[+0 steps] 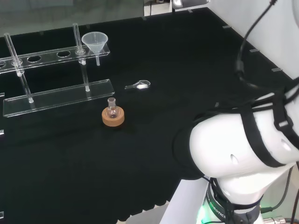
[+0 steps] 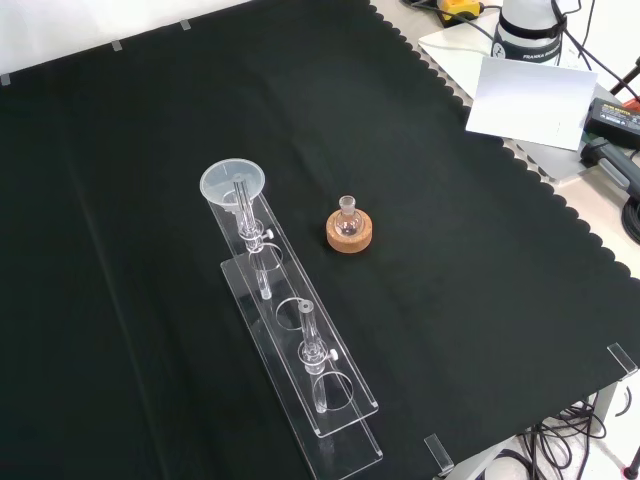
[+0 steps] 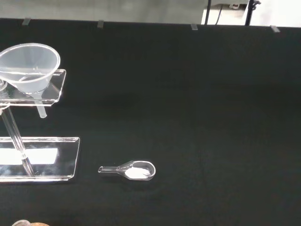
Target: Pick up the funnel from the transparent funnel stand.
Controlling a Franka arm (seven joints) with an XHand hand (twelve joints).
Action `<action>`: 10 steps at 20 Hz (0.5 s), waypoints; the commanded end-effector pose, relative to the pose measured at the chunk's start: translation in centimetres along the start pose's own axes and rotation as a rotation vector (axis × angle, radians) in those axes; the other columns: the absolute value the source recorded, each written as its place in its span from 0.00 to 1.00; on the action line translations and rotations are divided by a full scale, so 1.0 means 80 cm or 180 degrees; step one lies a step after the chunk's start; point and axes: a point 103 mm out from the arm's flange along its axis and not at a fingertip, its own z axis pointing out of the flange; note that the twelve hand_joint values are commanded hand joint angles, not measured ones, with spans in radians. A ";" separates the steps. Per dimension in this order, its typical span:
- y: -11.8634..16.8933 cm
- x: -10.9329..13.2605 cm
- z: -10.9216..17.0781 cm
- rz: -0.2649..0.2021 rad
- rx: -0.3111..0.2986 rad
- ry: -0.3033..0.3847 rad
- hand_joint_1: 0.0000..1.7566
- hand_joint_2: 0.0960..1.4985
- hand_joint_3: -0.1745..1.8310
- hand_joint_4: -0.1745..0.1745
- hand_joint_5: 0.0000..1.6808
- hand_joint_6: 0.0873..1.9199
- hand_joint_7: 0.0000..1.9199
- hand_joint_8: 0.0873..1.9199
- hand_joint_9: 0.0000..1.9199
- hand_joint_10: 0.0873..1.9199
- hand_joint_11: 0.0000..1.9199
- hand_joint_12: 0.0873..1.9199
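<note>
head view upper left: funnel (image 1: 95,41) sits in the funnel stand (image 1: 58,95) hole, keeping it upright; i can't tell the hand's state.

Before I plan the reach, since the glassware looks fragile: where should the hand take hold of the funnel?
Probably the funnel cone's rim, from above. It sits upright in the end hole of the transparent stand, stem hanging below the shelf, so lifting straight up frees it.

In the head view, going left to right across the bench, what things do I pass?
Transparent funnel stand, then the funnel seated at the stand's right end, then the small flask on its cork ring, then the empty clear flask lying on its side, then the arm's own white link.
</note>
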 end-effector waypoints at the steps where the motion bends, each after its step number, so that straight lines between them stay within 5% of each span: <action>1: 0.104 0.032 0.021 -0.0317 0.0085 0.0033 0.01 0.69 0.29 0.61 0.07 0.00 0.01 0.11 0.04 0.28 0.00 0.67; 10: 0.178 0.098 0.055 -0.0631 0.0423 -0.0061 0.15 0.60 0.23 0.57 0.11 0.00 0.03 0.20 0.08 0.31 0.00 0.72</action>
